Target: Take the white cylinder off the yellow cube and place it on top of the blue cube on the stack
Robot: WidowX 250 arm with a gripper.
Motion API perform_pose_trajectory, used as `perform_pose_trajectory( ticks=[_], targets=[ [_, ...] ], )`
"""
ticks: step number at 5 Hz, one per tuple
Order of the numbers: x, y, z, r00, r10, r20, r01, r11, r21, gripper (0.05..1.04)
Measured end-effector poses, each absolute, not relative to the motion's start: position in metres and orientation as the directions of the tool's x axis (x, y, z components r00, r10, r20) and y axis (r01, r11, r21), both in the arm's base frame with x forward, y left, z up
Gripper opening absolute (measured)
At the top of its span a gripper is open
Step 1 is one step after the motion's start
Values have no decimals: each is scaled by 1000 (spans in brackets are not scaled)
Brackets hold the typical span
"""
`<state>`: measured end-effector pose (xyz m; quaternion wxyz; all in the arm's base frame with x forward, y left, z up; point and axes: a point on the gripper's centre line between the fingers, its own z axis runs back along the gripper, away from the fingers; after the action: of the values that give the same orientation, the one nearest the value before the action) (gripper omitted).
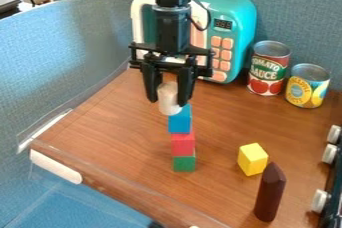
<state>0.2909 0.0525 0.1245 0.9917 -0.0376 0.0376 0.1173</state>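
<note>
Camera view: you have the hand (167, 100) near the middle of the scene, toward the far side, pointing down from the arm (172, 27) that comes in at the top edge. Its fingers are clamped on a short whitish cylinder (168, 97), one on each side, and the cylinder's lower end sticks out below the fingertips. Right under it you see a stack of three blocks: the blue block (180, 123) on top, the red block (182, 144) in the middle and the green block (184, 163) on the bench (113, 137). The cylinder's lower end overlaps the top of the blue block from here; you cannot tell for sure whether they touch.

To the right of the stack you have the yellow block (253, 159), and just nearer and to its right a dark brown pointed stick (269, 197) standing roughly upright. Behind the arm, on the far side, is the turquoise toy microwave (239, 27) with pink buttons (226, 55) and a small dark display (222, 24). To its right stand a red can (268, 69) and, slightly nearer and farther right, a yellow can (308, 87). At your right edge is a black unit (334, 192) with white knobs (320, 200). A blue-grey partition (73, 52) rises along the left.
</note>
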Motion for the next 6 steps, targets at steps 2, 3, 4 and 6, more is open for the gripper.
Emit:
perform_pose_trajectory(
  ticks=[2, 3, 4, 6],
  targets=[
    [299, 55, 116, 969, 224, -103, -232, 969, -82, 555],
    [305, 56, 118, 971, 220, -95, -228, 970, -87, 555],
    [308, 56, 117, 968, 227, -104, -236, 968, -89, 555],
    [314, 57, 113, 965, 233, -118, -243, 966, -86, 555]
  ],
)
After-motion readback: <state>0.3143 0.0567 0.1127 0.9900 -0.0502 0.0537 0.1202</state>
